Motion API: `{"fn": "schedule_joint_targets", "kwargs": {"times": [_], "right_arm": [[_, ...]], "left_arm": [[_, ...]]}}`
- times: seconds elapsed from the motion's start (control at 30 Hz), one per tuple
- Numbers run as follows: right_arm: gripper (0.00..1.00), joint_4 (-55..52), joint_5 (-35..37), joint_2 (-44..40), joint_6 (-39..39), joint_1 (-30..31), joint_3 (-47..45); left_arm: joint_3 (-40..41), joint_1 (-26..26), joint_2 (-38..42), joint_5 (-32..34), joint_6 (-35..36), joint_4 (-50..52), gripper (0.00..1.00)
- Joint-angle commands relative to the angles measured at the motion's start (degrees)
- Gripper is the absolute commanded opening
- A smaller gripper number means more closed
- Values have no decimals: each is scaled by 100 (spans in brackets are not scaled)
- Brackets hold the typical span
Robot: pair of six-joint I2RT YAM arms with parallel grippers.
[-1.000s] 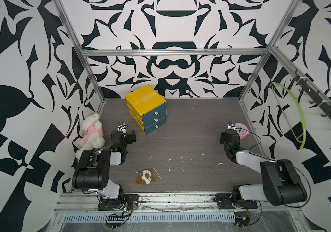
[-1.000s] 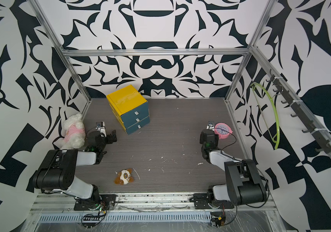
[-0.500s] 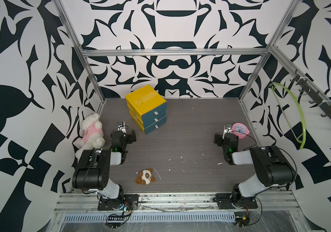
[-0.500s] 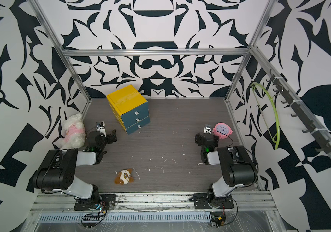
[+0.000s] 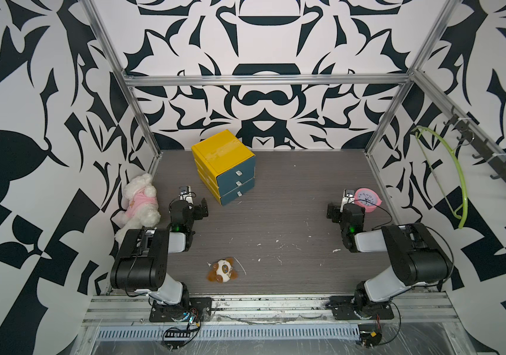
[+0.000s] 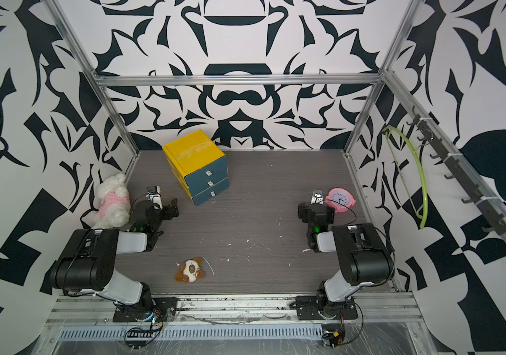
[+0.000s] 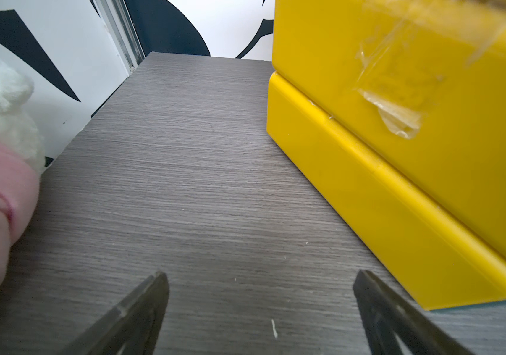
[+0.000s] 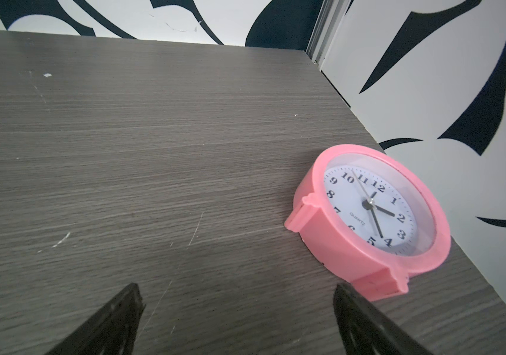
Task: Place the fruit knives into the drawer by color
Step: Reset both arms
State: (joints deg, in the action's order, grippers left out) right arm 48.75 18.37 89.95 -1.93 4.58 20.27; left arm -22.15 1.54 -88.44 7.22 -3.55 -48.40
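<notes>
Yellow plastic cabinet (image 5: 219, 155) with three teal drawers (image 5: 237, 183), all shut: I see it at the rear left of the grey wood-grain desk (image 5: 288, 221). My left gripper (image 7: 260, 276), near the cabinet's side, is spread wide and empty. My right gripper (image 8: 236, 289), beside a round pink plastic clock (image 8: 368, 212), is spread wide and empty.

The drawer cabinet (image 5: 222, 156), white plush (image 5: 139, 201), pink clock (image 5: 368, 200) and small toy (image 5: 222, 270) ring the open table (image 5: 276, 215)

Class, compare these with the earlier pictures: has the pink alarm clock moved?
No. The pink alarm clock lies in the same spot beside the table's right edge, equally far from the yellow drawer unit.
</notes>
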Motion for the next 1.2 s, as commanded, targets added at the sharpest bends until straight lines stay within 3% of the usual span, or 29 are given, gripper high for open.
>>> {"fn": "schedule_joint_targets", "kwargs": {"times": [0.0,0.9,0.93,1.03,1.17], "right_arm": [[100,240,62,-110,9,18,32],[100,322,-54,-155,42,15,8],[100,9,-64,-330,99,23,125],[100,-2723,-436,-1447,7,25,1347],[100,-3509,-949,-2223,41,26,2119]], "left_arm": [[-4,-22,33,-62,4,-64,99],[0,-22,29,-63,4,-70,99],[-1,-22,29,-63,4,-71,99],[0,-18,29,-63,4,-65,99],[-2,-19,29,-63,4,-63,99]]}}
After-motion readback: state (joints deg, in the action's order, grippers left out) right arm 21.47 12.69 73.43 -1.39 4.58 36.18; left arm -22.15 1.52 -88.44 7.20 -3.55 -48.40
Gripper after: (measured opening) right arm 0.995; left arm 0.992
